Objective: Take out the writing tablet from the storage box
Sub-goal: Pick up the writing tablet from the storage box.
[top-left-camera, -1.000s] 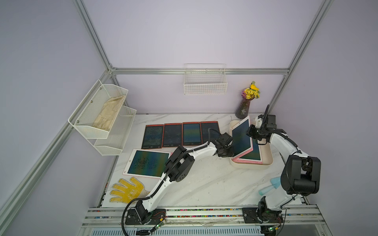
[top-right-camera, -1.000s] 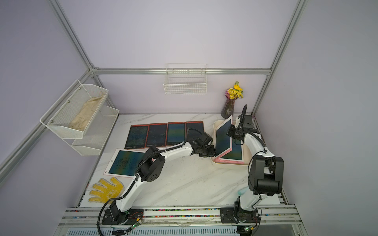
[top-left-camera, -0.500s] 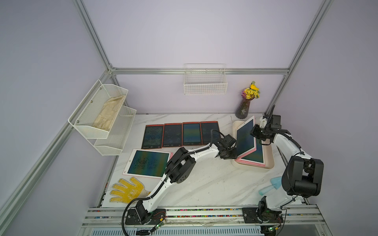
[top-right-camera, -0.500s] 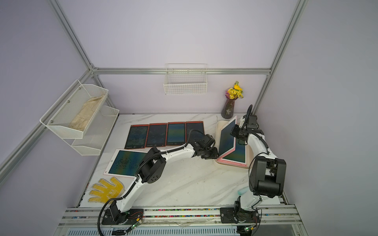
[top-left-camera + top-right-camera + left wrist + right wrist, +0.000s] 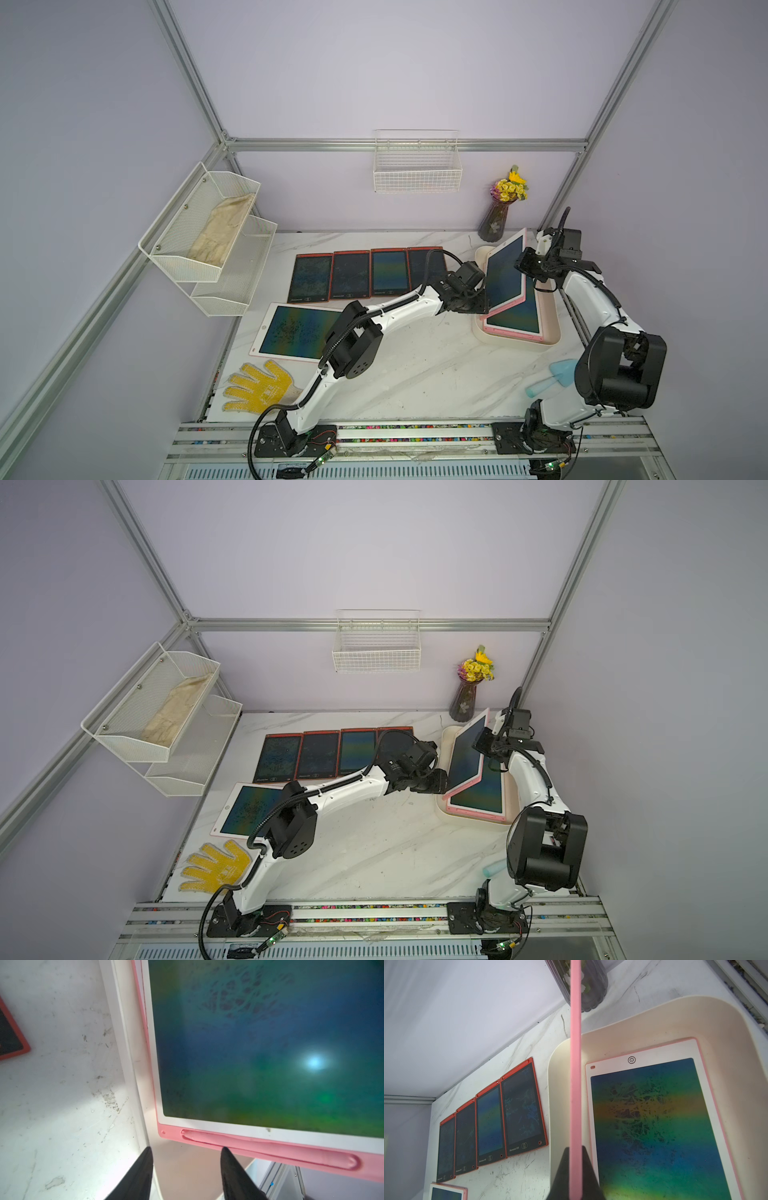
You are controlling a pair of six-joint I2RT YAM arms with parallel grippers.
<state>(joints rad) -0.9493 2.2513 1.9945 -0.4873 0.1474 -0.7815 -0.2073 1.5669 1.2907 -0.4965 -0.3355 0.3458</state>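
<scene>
Steeply tilted: flat, pink-rimmed writing tablet [image 5: 504, 270].

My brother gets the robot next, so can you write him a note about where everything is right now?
Right gripper: fingers shut on the edge of the writing tablet, which stands tilted, its lower end not yet clear of the storage box.
Left gripper: fingers open, empty, by the tablet's lower edge.
Done: tablet gripped and tipped up.
Left: lift it clear, lay it on the table. A second pink tablet lies flat in the box.
</scene>
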